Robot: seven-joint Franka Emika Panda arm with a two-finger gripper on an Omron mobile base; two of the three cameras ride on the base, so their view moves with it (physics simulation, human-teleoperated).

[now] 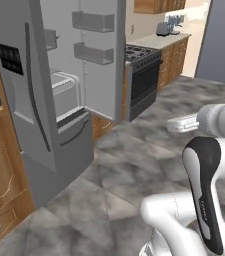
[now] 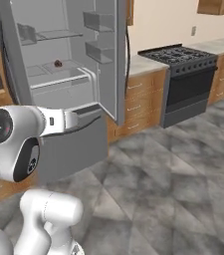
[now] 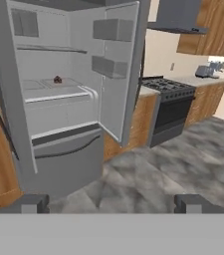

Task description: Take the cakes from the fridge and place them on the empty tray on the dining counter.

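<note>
The tall grey fridge (image 1: 31, 100) (image 2: 68, 144) (image 3: 63, 154) stands with its right door swung open and its left door open too. On a middle inner shelf sits the dark brown-red round cake (image 2: 58, 63) (image 3: 57, 79), small and far back. My gripper (image 3: 112, 204) (image 1: 173, 124) is open and holds nothing. It hovers over the floor, well short of the fridge, and points toward it. The white slice with the cherry, the blue tray and the dining counter are out of view.
The open fridge door (image 3: 116, 64) with two grey bins juts out between me and a black stove (image 1: 144, 75) (image 2: 188, 79) (image 3: 170, 107). Wooden cabinets (image 2: 141, 102) flank the stove. Grey stone floor (image 3: 153, 174) lies open in front of the fridge.
</note>
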